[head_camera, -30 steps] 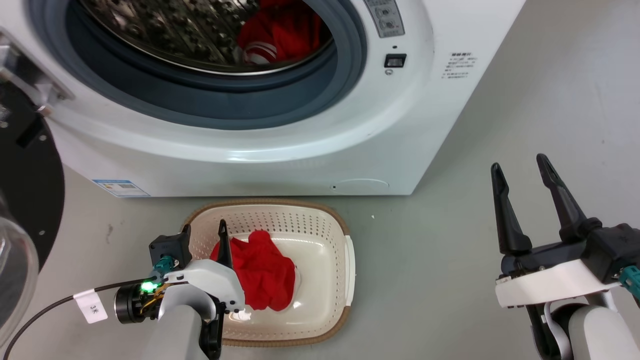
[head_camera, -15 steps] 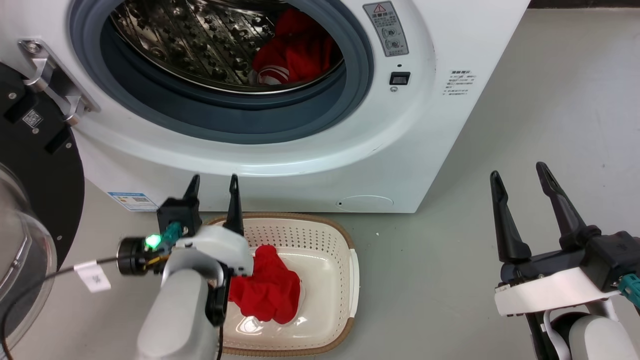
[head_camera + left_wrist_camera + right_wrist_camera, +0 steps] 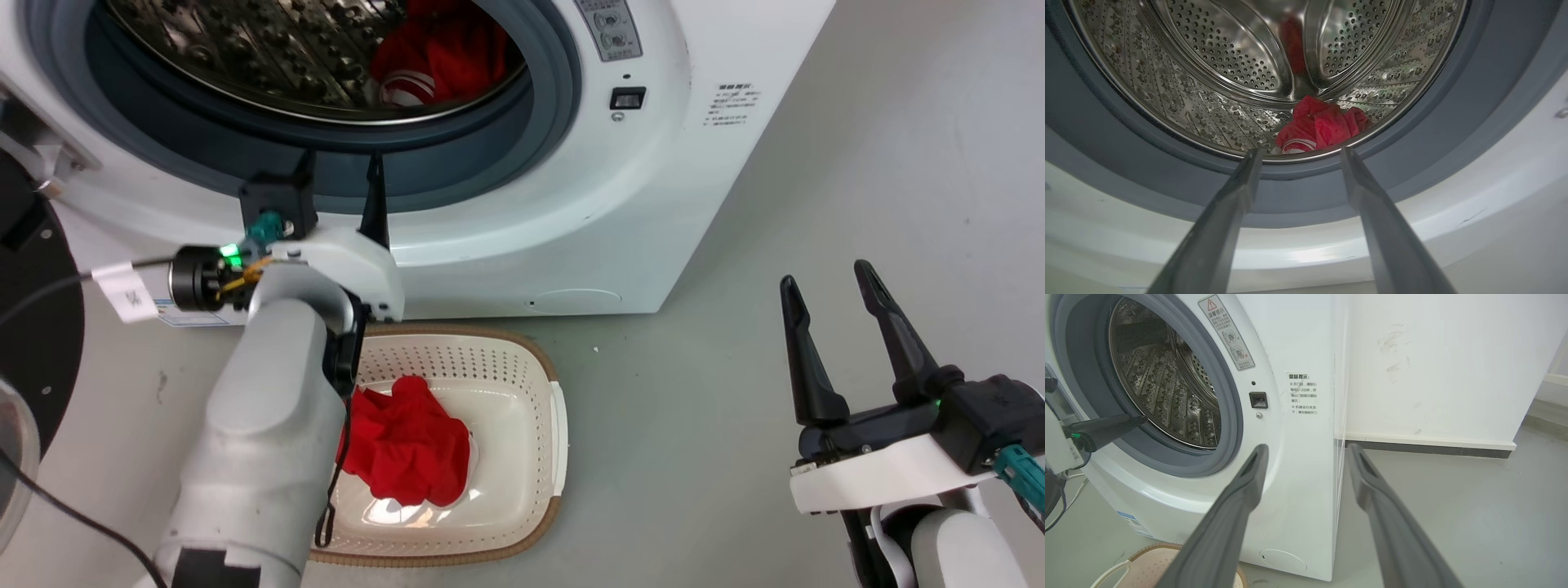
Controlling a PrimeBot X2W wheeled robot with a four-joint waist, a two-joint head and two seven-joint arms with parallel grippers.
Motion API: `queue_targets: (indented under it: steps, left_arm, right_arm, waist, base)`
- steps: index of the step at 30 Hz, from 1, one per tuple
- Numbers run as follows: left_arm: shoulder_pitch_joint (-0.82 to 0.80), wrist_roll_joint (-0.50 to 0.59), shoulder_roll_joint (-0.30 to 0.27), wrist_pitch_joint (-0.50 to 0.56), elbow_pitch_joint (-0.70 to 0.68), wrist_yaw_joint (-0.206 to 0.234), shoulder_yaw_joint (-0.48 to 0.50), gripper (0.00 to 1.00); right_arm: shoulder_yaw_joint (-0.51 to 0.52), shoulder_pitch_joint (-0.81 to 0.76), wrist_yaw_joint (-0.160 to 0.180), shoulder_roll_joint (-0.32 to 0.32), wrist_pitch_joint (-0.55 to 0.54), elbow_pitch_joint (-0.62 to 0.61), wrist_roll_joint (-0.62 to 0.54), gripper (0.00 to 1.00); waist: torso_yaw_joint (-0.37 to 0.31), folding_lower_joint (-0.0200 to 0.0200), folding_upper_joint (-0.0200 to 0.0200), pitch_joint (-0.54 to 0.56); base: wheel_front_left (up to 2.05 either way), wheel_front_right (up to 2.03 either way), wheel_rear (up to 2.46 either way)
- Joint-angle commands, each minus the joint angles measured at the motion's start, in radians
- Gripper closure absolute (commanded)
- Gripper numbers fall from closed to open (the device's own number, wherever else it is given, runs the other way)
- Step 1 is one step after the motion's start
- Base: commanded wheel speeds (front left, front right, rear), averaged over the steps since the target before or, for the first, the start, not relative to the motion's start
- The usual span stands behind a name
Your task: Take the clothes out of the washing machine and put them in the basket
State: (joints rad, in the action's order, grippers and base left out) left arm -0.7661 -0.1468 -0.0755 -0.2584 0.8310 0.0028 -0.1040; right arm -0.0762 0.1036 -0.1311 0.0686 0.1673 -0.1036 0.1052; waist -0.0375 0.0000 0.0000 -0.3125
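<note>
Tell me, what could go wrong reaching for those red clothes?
The open left gripper hovers at the grey rubber ring; its long dark fingers could snag there. The bright red striped garment lies bunched behind the steel drum's lip, so a pinch might catch only a fold and drop it short of the cream plastic basket.

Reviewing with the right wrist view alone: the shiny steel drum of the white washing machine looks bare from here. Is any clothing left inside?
Observer: Yes, a bright red fabric garment with white stripes lies near the drum's front lip.
Operator: What's in the basket?
Observer: One crumpled plain red garment lies in the cream-white perforated plastic basket.
Operator: Left gripper?
Observer: The left gripper is open and empty, pointing at the drum opening.
</note>
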Motion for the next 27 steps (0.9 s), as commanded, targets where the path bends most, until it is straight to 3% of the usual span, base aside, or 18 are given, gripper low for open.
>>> queue_targets:
  steps: [1,16,27]
  left_arm:
    - [-0.042,-0.003,-0.005,0.007,0.032,-0.006,-0.003,0.0]
    - [-0.411,-0.031,-0.09,0.163,0.29,-0.045,0.002,0.0]
    - [-0.629,-0.053,-0.192,0.337,0.387,-0.023,0.019,0.0]
  right_arm:
    - [-0.007,0.022,0.001,0.003,0.008,0.005,0.01,0.0]
    - [-0.098,0.112,0.001,0.035,0.06,0.041,0.061,0.0]
    - [-0.172,0.171,0.001,0.04,0.09,0.092,0.115,0.0]
  waist:
    - [-0.014,0.0,0.0,-0.022]
    - [-0.132,0.0,0.0,-0.189]
    - [-0.245,0.0,0.0,-0.32]
  base:
    - [0.0,0.0,0.0]
    - [0.0,0.0,0.0]
    - [0.0,0.0,0.0]
